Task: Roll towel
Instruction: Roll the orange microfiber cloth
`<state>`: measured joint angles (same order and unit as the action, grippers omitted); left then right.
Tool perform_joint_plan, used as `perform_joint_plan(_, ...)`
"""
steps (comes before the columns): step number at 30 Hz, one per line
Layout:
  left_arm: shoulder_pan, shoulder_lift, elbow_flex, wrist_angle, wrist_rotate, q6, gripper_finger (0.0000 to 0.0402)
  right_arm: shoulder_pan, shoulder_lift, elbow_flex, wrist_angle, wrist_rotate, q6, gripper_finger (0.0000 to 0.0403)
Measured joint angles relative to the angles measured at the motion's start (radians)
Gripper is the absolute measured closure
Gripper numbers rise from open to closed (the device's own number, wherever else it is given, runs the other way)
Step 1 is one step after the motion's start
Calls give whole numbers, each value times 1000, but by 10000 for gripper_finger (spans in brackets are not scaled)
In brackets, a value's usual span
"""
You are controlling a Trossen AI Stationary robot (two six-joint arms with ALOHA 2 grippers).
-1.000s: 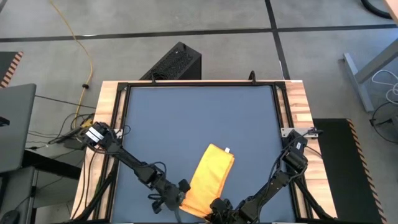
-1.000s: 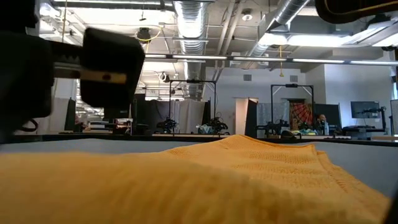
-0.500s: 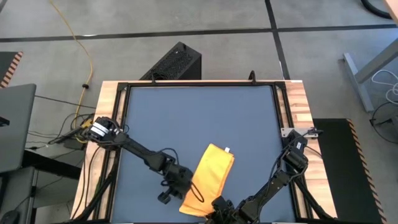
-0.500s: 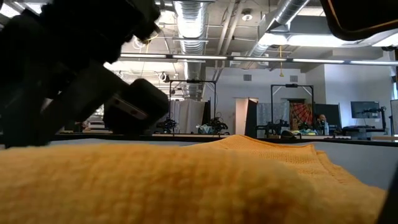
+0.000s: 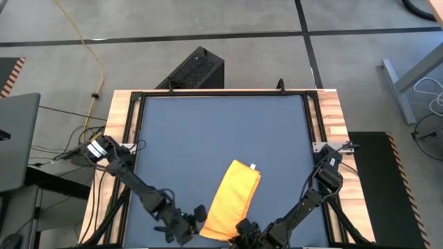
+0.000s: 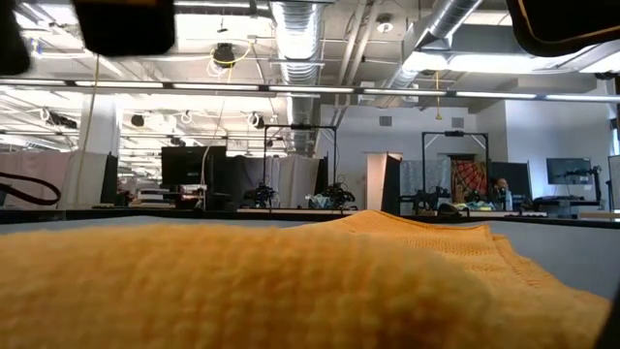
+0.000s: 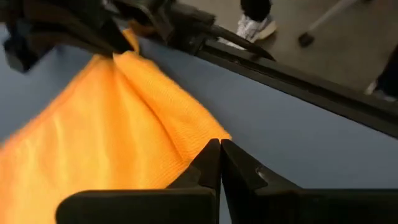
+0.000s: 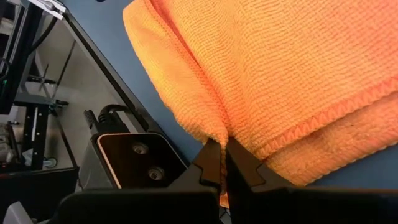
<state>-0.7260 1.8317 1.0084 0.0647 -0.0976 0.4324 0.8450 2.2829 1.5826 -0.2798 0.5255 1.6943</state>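
The yellow-orange towel (image 5: pixel 234 197) lies folded into a slanting strip on the near part of the dark blue tabletop (image 5: pixel 208 131), its white tag (image 5: pixel 253 167) at the far end. It fills the lower half of the low view (image 6: pixel 291 281). My left gripper (image 5: pixel 199 214) is shut at the towel's near-left corner. My right gripper (image 5: pixel 242 227) is shut on the towel's near end, by the table's near edge. My left gripper's shut fingertips (image 7: pixel 211 152) meet the towel's near-left corner (image 7: pixel 208 134), slanting down from the near left. Whether any cloth lies between them I cannot tell. My right gripper pinches a raised fold of the towel (image 8: pixel 214 127) at its near end, between its two fingers, slanting down from the near right. The cloth gathers into a ridge running away from the tips, and the rest of the towel lies on the table.
A black camera box (image 8: pixel 134 155) stands at the near edge, close to the towel's near end. The table has a black rail and wooden frame (image 5: pixel 121 124). A black case (image 5: pixel 197 69) stands on the floor beyond the far edge. The far half of the tabletop is bare blue.
My left gripper swung up over the towel's near part, then drew back toward the near-left corner of the table and rolled, staying shut. It has left most of the low view. The towel stays in place; its near part bulges a little higher.
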Motion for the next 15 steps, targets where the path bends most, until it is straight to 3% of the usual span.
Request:
perform_joint_plan(5,-14,1,0,6,-9,40,364,1,0,-1,7,0,-1,377)
perform_joint_plan(15,-3,2,0,39,14,11,228,2,0,-1,11,1,-4,377)
